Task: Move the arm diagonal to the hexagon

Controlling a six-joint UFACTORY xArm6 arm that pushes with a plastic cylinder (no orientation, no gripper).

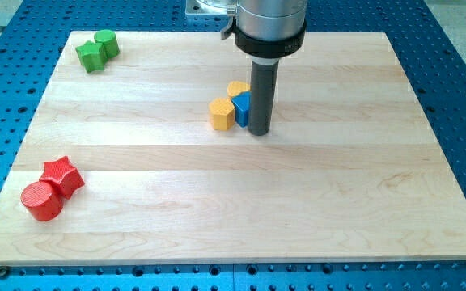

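A yellow hexagon block (222, 113) sits near the middle of the wooden board (233, 210). A yellow heart-shaped block (238, 87) lies just above and to its right. A blue block (242, 108) stands between them, its shape partly hidden by the rod. My tip (258, 131) rests on the board just right of the blue block and to the lower right of the hexagon, close to or touching the blue block.
A green cylinder (107, 42) and a green star-like block (91, 56) sit at the view's top left. A red star (63, 175) and a red cylinder (42, 201) sit at the bottom left. A blue perforated table (459, 97) surrounds the board.
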